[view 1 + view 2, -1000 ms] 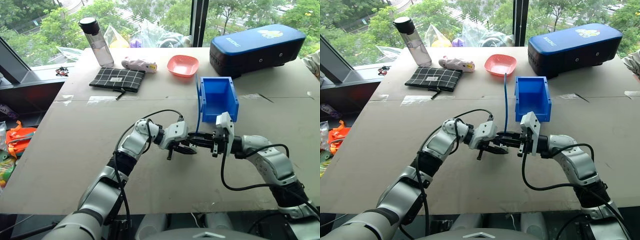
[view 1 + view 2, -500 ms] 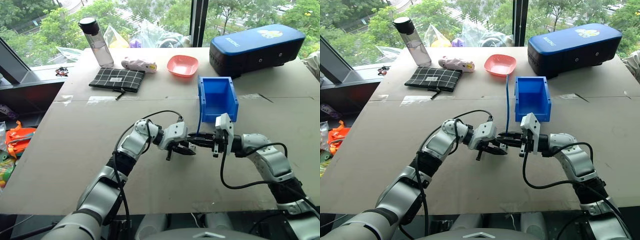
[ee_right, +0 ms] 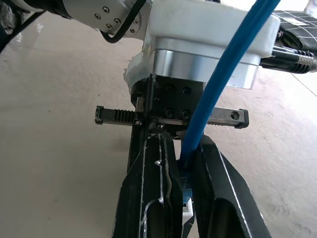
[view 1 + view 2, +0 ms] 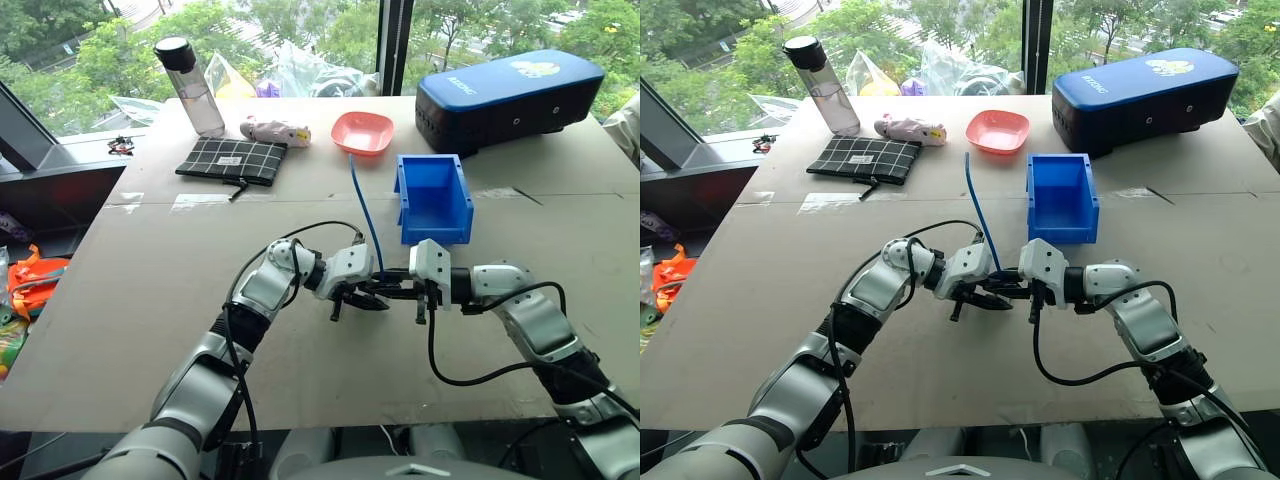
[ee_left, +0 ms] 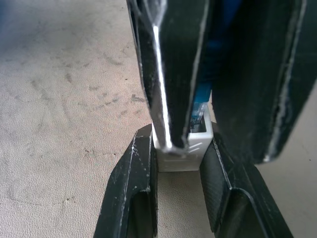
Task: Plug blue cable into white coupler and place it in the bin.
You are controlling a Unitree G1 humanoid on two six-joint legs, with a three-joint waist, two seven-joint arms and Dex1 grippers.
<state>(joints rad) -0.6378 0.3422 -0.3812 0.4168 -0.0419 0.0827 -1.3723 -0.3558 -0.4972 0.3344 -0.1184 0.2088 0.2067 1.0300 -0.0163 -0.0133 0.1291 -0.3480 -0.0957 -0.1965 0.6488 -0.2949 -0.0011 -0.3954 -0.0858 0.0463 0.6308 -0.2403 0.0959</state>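
One blue cable (image 4: pixel 362 205), one white coupler (image 5: pixel 184 148), one bin (image 4: pixel 433 198), two grippers meeting at the centre of the head views. The left gripper (image 5: pixel 179 191) is clamped on the coupler; the right gripper (image 3: pixel 182 196) is pinched tight on the cable's plug end, right at the coupler. From there the cable rises toward the upper middle, beside the bin. The left wrist view shows the plug in the socket mouth, which the head views hide behind the fingers.

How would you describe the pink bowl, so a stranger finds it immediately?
Look at the far edge of the table, near the window. The pink bowl sits there, between the large dark blue case and a small pink toy. It is the lone shallow, squarish salmon-pink dish.
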